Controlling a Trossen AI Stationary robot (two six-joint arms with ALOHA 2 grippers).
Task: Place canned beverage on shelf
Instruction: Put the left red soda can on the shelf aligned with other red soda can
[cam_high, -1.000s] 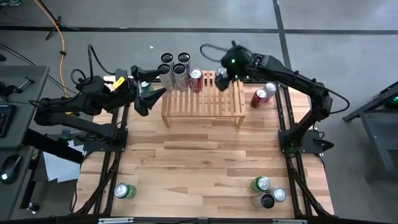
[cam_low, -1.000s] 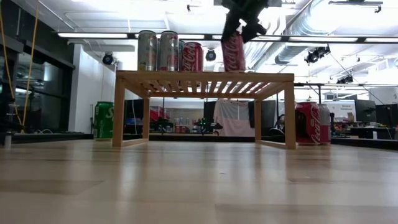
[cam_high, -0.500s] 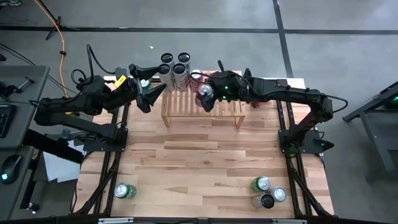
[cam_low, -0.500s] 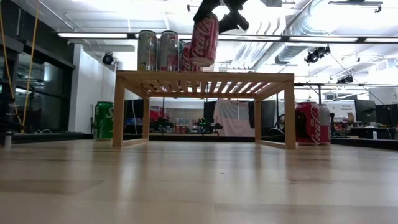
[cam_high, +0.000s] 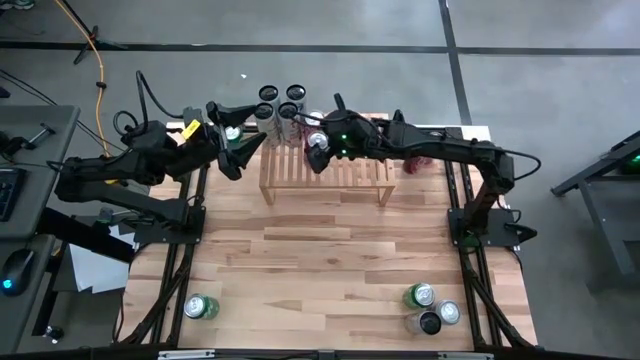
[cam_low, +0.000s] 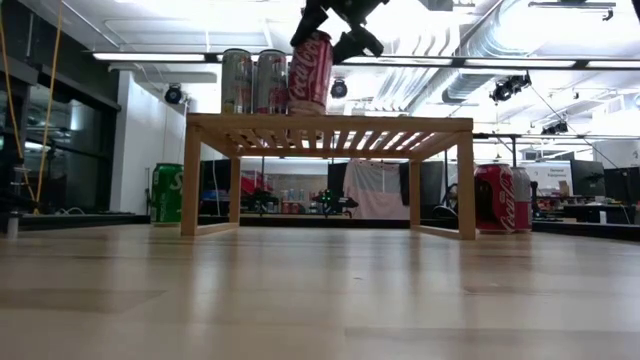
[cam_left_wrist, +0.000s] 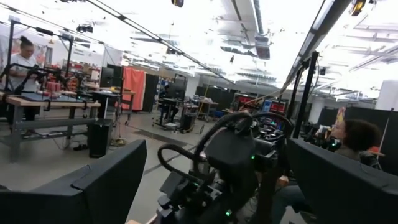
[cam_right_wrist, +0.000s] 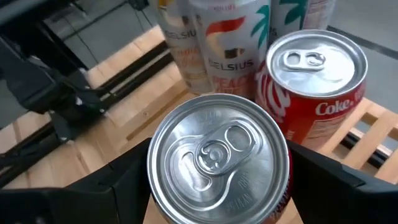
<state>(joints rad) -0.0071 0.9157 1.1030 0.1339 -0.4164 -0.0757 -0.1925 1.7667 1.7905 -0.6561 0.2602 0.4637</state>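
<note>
Bright overhead strip lights (cam_low: 150, 57); low view backlit.

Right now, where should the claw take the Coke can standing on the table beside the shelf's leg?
Around its mid-body, from the side away from the shelf: the Coke can stands upright, round-walled, with the shelf leg close on its other side.

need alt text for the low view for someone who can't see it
The right hand holds a red cola can at the top of a low light-wood slatted shelf, beside two tall silver cans standing on it. A green can and another red can stand on the wooden table behind the shelf's legs.
</note>
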